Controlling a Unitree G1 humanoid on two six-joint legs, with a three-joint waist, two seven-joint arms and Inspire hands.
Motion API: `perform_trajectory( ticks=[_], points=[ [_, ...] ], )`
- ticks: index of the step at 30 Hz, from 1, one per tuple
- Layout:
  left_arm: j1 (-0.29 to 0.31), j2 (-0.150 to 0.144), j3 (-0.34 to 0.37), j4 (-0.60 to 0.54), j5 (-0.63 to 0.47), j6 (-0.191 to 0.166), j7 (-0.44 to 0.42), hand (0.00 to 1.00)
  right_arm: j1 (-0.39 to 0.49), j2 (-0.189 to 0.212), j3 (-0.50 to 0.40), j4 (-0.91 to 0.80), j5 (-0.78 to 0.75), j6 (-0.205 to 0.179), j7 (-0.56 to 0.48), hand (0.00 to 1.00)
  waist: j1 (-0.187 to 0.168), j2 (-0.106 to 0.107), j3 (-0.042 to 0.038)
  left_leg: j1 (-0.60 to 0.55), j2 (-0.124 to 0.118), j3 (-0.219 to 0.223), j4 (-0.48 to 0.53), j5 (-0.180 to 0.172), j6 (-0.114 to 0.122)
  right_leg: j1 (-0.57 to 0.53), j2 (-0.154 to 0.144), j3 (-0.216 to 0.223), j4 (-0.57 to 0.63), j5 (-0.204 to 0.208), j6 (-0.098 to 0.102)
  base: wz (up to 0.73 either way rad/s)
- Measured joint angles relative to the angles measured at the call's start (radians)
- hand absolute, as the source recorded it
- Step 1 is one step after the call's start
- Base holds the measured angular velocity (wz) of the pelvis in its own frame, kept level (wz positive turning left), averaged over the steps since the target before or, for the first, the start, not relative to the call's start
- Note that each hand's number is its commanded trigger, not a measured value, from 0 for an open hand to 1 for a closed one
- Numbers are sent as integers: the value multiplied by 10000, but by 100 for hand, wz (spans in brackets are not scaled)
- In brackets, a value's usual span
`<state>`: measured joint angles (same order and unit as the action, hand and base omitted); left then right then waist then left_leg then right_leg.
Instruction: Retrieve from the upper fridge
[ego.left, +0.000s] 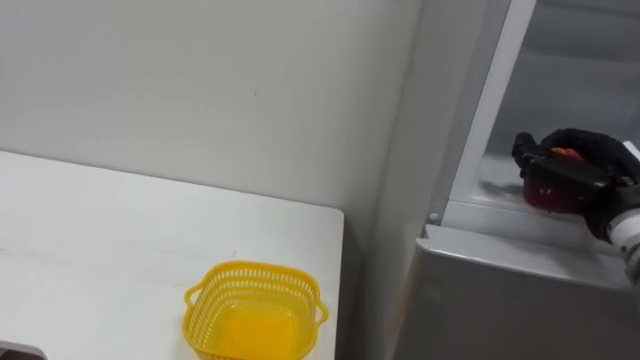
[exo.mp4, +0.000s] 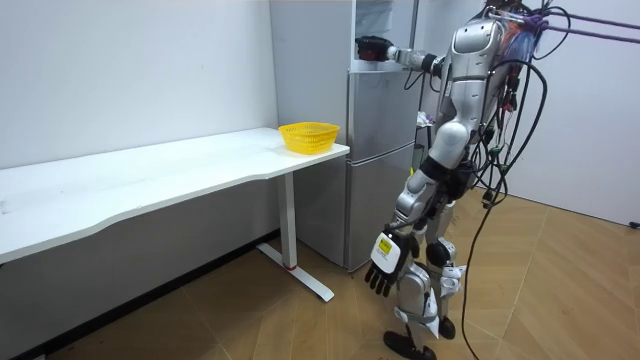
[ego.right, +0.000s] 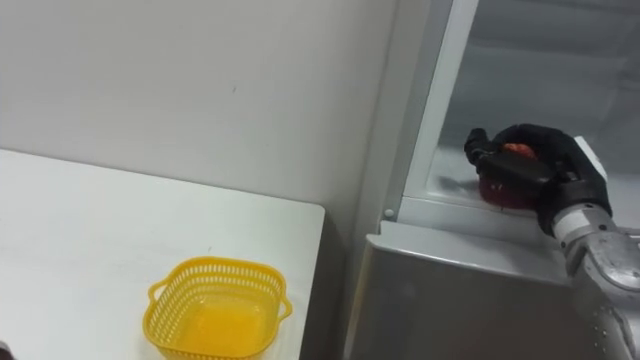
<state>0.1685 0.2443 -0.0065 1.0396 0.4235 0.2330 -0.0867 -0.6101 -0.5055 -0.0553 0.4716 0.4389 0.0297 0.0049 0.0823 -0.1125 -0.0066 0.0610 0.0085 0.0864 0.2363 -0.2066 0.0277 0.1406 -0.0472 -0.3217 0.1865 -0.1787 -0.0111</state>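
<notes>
The setting reads as a test room or lab fitted with a few household pieces. In the room view a bare white wall (exo.mp4: 120, 60) fills 10 o'clock. Along it a long white table (exo.mp4: 150, 180) on plain metal legs runs from 9 o'clock toward the centre. A grey fridge (exo.mp4: 380, 160) stands at 1 o'clock, just beside the table's end, with its upper compartment open. A yellow plastic basket (exo.mp4: 309, 136) sits on that end of the table. Wood-pattern floor (exo.mp4: 230, 320) spreads across 6 o'clock. A humanoid robot stands before the fridge at 3 o'clock.
</notes>
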Motion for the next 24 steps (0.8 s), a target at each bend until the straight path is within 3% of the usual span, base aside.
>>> perform_trajectory(
  ticks=[3, 6, 12, 20, 24],
  points=[
    [-73, -35, -191, 200, -1, -84, 168, 0, 276, 241, 190, -792, -216, -95, -349, 100, -19, 198, 11, 17, 0, 57, -10, 0, 1, -8, -2, 48, -3, 4, 0, -5],
    [-11, -58, -186, 202, 1, -148, 172, 0, 791, 586, 189, -1715, -653, -218, -793, 100, -24, 387, -30, 17, 8, 105, -19, -4, 7, -28, -4, 98, 3, 7, 1, -3],
    [-4, -271, -160, 200, 13, -227, 172, 0, 1402, 918, 278, -2870, -936, -256, -1275, 100, -27, 659, -36, -8, 8, 183, -29, -2, 10, -118, -15, 183, 40, 9, -1, -4],
    [36, -344, -121, 198, 22, -568, 270, 0, 2078, 1163, 328, -4180, -2066, -271, -1814, 100, -163, 645, -50, -33, 1, 197, -136, 1, 8, -188, -8, 188, -9, 6, 3, 0],
    [42, -398, 6, 222, 23, -830, 358, 0, 2782, 1297, 342, -5913, -3361, -246, -2144, 100, -209, 648, -47, -164, 6, 241, -174, 3, 8, -359, -4, 205, -3, 5, 5, -2]
  ],
)
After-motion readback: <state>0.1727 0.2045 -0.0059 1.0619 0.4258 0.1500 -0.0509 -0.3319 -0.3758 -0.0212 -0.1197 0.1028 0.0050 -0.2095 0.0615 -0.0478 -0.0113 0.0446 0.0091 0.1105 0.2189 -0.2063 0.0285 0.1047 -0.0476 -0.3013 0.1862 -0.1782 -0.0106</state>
